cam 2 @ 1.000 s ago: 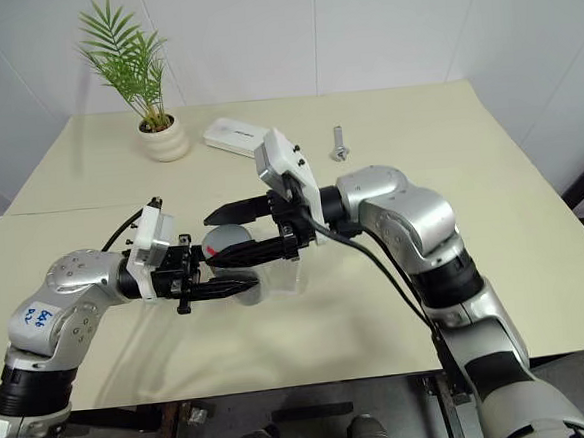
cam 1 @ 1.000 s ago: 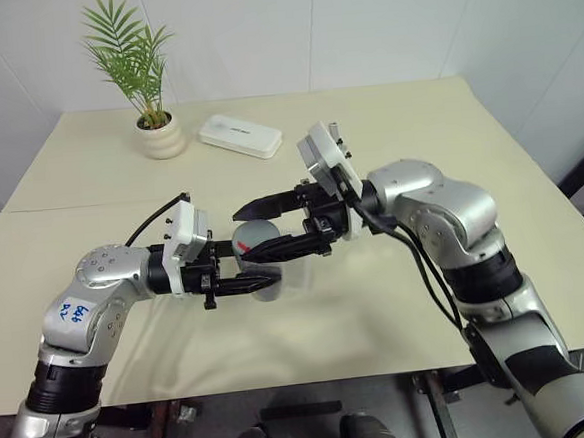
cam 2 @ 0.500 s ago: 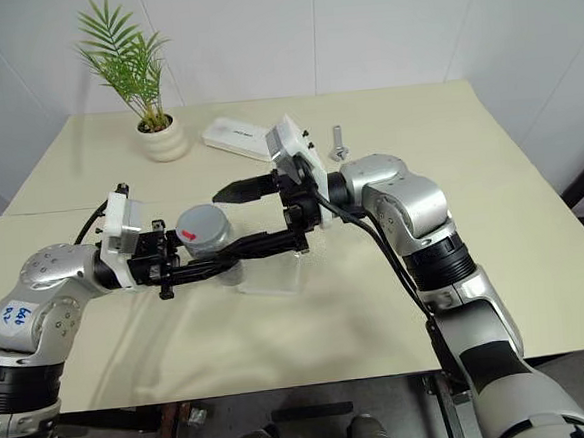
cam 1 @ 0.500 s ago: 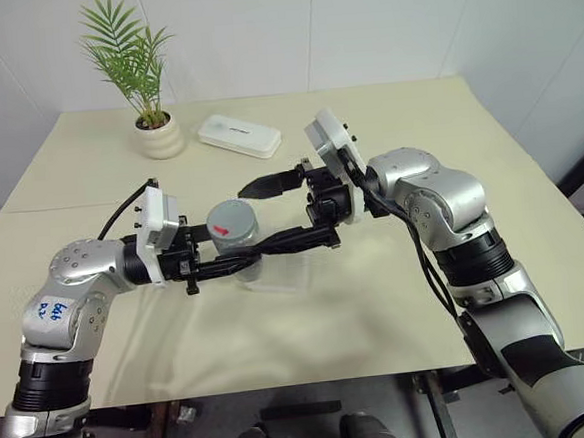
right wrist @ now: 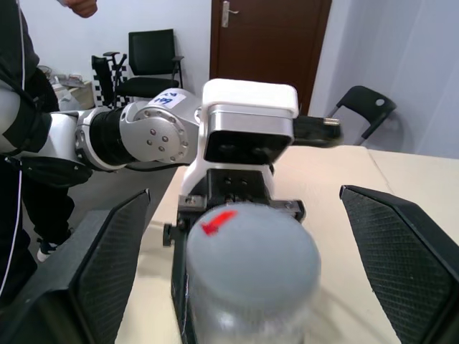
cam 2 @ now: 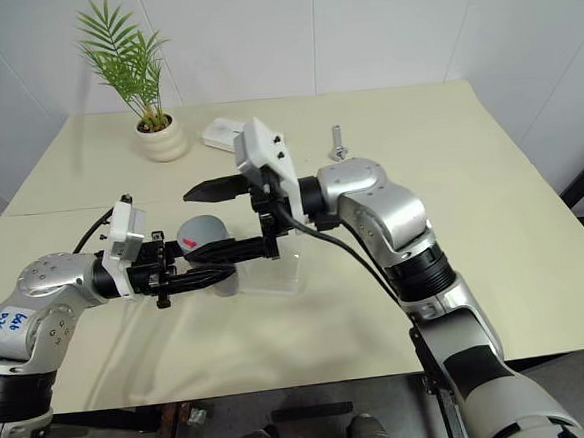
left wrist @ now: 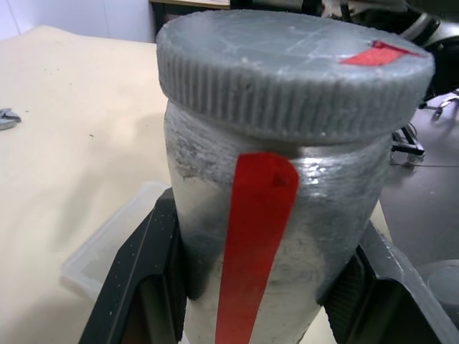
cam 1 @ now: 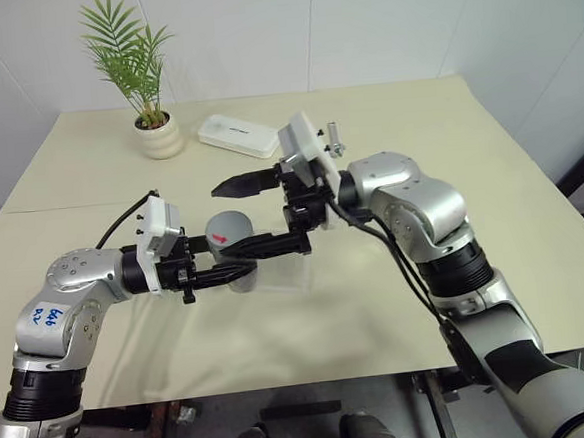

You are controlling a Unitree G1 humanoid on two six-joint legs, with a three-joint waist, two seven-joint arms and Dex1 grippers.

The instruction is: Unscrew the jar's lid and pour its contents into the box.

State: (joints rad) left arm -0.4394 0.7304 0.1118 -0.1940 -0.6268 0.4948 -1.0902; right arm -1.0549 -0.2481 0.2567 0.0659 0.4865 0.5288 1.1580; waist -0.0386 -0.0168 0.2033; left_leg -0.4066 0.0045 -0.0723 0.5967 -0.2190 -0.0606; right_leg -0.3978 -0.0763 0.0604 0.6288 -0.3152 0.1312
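Note:
The silvery-grey jar (left wrist: 276, 236) with its red label stripe stands upright in the air, my left gripper (cam 1: 237, 266) shut on its body. The grey lid (left wrist: 294, 68) with a small red mark sits on the jar. My right gripper (cam 1: 227, 222) is open and reaches in from the right, one finger (right wrist: 107, 272) on each side of the lid and apart from it. The clear box (cam 1: 279, 273) lies on the table just below and to the right of the jar. The contents are hidden inside the jar.
At the back of the cream table (cam 1: 428, 300) stand a white ribbed plant pot (cam 1: 159, 136), a flat white case (cam 1: 239, 135) and a metal bolt (cam 1: 332, 136). In the right wrist view a person in dark clothes (right wrist: 14, 107) stands beyond the table, with chairs behind.
My right gripper has opened from around the lid. Both arms have shifted left, carrying the jar left with them.

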